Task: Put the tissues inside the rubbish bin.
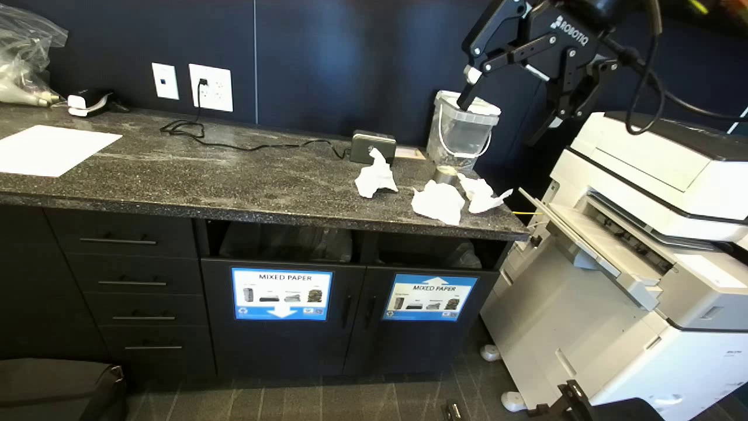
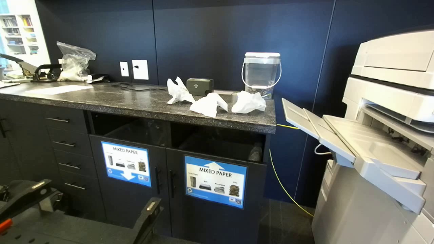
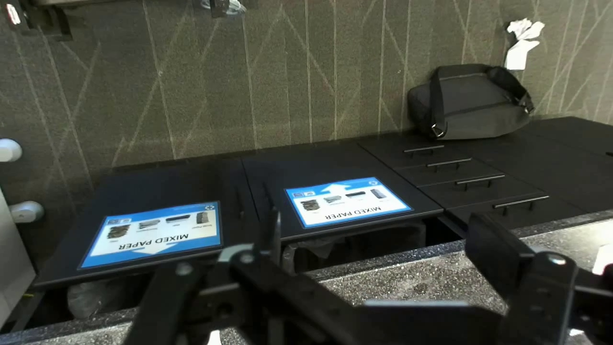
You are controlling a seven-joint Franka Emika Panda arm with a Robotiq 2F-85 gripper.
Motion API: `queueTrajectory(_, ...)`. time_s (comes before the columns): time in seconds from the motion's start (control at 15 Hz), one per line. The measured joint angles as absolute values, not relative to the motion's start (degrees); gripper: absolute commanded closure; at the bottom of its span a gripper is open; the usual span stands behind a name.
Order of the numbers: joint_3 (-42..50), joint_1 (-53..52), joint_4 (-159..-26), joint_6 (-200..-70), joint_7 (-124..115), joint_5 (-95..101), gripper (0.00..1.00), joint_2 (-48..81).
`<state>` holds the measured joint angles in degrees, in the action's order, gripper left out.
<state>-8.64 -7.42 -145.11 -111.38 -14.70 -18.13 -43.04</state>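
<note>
— What's lying on that dark, speckled stone bench (image 1: 251, 175)?

— Three crumpled white paper tissues (image 2: 208, 104), soft and irregular, near the end by the bulky pale printer (image 1: 654, 178). The peaked tissue (image 1: 376, 178) rises near a rectangular dark grey box (image 1: 361, 147). The broad tissue (image 1: 438, 202) bulges closer to the front edge, and the winged tissue (image 1: 482, 196) lies just beside it, one corner flaring out.

— And behind those?

— A translucent plastic bucket (image 1: 459, 134), slightly tapered, with a white lid and a thin hoop handle. Farther along the bench there's a flat white paper sheet (image 1: 55, 150), smooth where the tissues are all creases.

— Below the bench?

— A matte black bin cabinet (image 1: 374, 342) with two open slots, filmy see-through plastic (image 1: 292, 241) showing inside.

— Where's that black, jointed metal hand (image 1: 497, 124)?

— Up in the air, higher than all three tissues and well apart from them.

— Has it got hold of anything?

— Only air. Its fingers (image 3: 495, 254) stand spread wide.
</note>
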Motion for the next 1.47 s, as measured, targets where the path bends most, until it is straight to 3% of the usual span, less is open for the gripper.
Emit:
queueTrajectory(0.4, -9.61, -7.23, -148.63, -128.21, -11.76, -14.88, 0.00, -34.70)
queueTrajectory(0.8, -8.14, -4.90, -146.50, -144.55, -8.72, -8.90, 0.00, -18.35)
queueTrajectory(1.47, -1.19, -1.99, -120.67, -153.33, -5.50, 1.45, 0.00, 15.57)
